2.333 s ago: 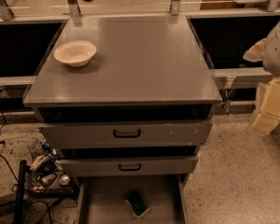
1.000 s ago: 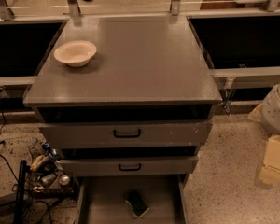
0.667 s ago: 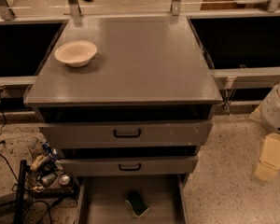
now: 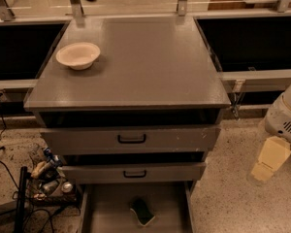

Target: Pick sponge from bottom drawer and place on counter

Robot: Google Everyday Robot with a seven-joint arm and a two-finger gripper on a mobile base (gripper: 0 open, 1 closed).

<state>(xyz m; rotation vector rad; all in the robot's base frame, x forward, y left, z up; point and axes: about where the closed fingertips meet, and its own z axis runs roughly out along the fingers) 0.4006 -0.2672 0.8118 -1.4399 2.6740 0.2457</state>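
Nearest, the bottom drawer (image 4: 109, 208) stood pulled open, and the sponge (image 4: 143, 211) lay on its floor, right of centre. Left of the cabinet's base, cables and clutter (image 4: 46, 176) sat on the speckled floor (image 4: 223, 198). The gripper (image 4: 269, 160) hung off the bench's right front corner above that floor; clenched or released, I could not tell. On the grey counter (image 4: 145, 67), a cream bowl (image 4: 78, 55) rested near the left edge. Dark bays (image 4: 252, 40) flanked the far corners.

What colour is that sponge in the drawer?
The sponge is dark green, camera view; claw hangs far right.
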